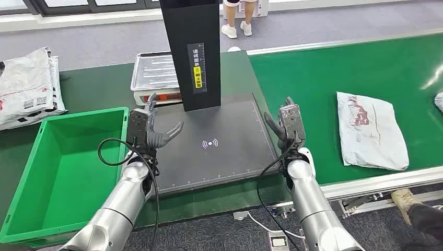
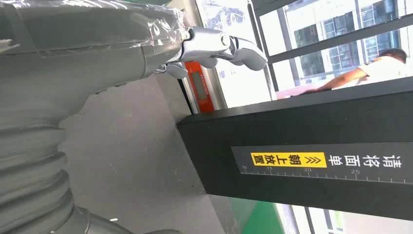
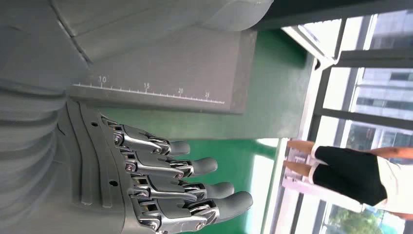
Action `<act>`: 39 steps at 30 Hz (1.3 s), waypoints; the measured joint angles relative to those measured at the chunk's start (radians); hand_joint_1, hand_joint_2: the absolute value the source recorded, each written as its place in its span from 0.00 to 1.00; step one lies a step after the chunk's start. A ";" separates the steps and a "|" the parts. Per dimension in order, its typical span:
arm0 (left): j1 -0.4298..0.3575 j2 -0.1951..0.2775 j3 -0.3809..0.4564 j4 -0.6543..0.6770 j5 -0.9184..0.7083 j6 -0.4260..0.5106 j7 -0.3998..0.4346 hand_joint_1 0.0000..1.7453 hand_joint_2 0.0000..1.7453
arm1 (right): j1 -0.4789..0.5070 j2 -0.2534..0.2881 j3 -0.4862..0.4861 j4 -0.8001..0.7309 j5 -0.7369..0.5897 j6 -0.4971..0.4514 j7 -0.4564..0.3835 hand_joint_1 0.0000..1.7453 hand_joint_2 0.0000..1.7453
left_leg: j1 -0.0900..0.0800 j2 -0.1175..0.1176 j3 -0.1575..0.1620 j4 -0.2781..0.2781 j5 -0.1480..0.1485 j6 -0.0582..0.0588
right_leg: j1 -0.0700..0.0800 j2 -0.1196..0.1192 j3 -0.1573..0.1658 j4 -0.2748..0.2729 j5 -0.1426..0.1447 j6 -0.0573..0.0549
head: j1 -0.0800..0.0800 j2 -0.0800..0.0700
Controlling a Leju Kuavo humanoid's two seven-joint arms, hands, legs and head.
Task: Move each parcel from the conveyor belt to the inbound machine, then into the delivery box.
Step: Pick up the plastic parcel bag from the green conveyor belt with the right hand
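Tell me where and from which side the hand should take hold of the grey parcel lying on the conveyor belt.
Probably best to take the parcel at its near long edge, the one facing the open right hand, coming in low from the machine side. It lies flat and limp on the conveyor belt, so a top pinch would find little to hold; fingers could slide under that edge, thumb on top.

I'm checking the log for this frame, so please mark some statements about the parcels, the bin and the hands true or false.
1. A parcel lies on the green conveyor belt. True.
2. The green delivery box holds a parcel. False: no parcel shows inside it.
3. The left hand holds a parcel. False: it holds nothing, fingers apart.
4. The right hand holds nothing. True.
5. The scanner pad has a parcel on it. False: its surface is bare.
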 joint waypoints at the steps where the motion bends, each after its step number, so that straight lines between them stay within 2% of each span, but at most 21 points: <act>1: 0.000 0.000 0.000 0.000 0.000 0.000 0.000 0.00 1.00 | -0.001 0.000 0.000 0.000 0.005 -0.005 0.002 0.00 1.00 | 0.000 0.000 0.000 0.000 0.000 0.000 | 0.000 0.000 0.000 0.000 0.000 0.000 | 0.000 0.000; 3: 0.000 0.000 -0.001 0.000 0.001 0.004 0.000 0.00 1.00 | -0.007 -0.003 0.000 0.002 0.057 -0.067 0.024 0.00 1.00 | 0.000 0.000 0.000 0.000 0.000 0.000 | 0.000 0.000 0.000 0.000 0.000 0.000 | 0.000 0.000; 7: -0.004 0.000 -0.001 0.002 0.013 0.018 -0.010 0.00 1.00 | -0.037 -0.025 -0.013 0.040 0.239 -0.325 0.046 0.00 1.00 | 0.000 0.000 0.000 0.000 0.000 0.000 | 0.000 0.000 0.000 0.000 0.000 0.000 | 0.000 0.000; 10: -0.008 0.000 -0.001 0.006 0.022 0.024 -0.019 0.00 1.00 | -0.054 -0.044 -0.056 0.076 0.354 -0.396 0.039 0.00 1.00 | 0.000 0.000 0.000 0.000 0.000 0.000 | 0.000 0.000 0.000 0.000 0.000 0.000 | 0.000 0.000; 20: -0.014 -0.002 -0.001 0.018 0.027 0.025 -0.024 0.00 1.00 | -0.068 -0.061 -0.133 0.131 0.447 -0.407 0.049 0.00 1.00 | 0.000 0.001 0.000 0.000 0.000 0.000 | 0.000 0.000 0.000 0.000 0.000 0.000 | 0.000 0.000; 23: -0.015 -0.003 -0.001 0.020 0.035 0.025 -0.026 0.00 1.00 | -0.067 -0.060 -0.178 0.130 0.621 -0.407 0.073 0.00 1.00 | 0.000 0.001 0.000 0.000 0.000 0.000 | 0.000 0.000 -0.001 0.000 0.000 0.000 | 0.000 0.000; 25: -0.015 -0.005 -0.001 0.023 0.041 0.027 -0.030 0.00 1.00 | -0.066 -0.057 -0.245 0.126 0.778 -0.408 0.080 0.00 1.00 | 0.000 0.000 0.000 0.000 0.000 0.000 | 0.000 0.000 0.000 0.000 0.000 0.000 | 0.000 0.000; 28: -0.015 -0.006 -0.001 0.029 0.051 0.036 -0.036 0.00 1.00 | -0.065 -0.055 -0.368 0.124 0.937 -0.408 0.089 0.00 1.00 | 0.000 -0.001 -0.001 0.000 0.000 0.000 | 0.000 -0.001 0.000 0.000 0.000 0.000 | 0.000 0.000; 30: -0.015 -0.006 -0.001 0.032 0.057 0.041 -0.038 0.00 1.00 | -0.066 -0.057 -0.442 0.134 1.001 -0.407 0.128 0.00 1.00 | 0.000 -0.001 -0.001 0.000 0.000 0.001 | -0.001 -0.001 0.000 -0.001 0.000 0.000 | 0.000 0.000; 34: -0.014 -0.004 -0.001 0.033 0.064 0.045 -0.041 0.00 1.00 | -0.071 -0.086 -0.541 0.198 1.095 -0.407 0.283 0.00 1.00 | -0.001 -0.001 -0.001 0.000 -0.001 0.001 | -0.001 -0.001 0.000 -0.001 0.000 0.000 | 0.000 0.000; 37: -0.009 0.001 -0.001 0.031 0.064 0.045 -0.042 0.00 1.00 | -0.072 -0.130 -0.572 0.274 1.136 -0.407 0.404 0.00 1.00 | -0.001 -0.001 -0.001 0.000 -0.001 0.002 | -0.001 -0.001 0.000 -0.001 0.000 0.001 | 0.000 0.000; 39: -0.006 0.004 -0.001 0.028 0.064 0.045 -0.042 0.00 1.00 | -0.070 -0.162 -0.580 0.321 1.151 -0.407 0.454 0.00 1.00 | -0.001 -0.001 -0.001 0.000 -0.001 0.002 | -0.001 -0.001 0.000 -0.001 0.000 0.001 | 0.000 0.000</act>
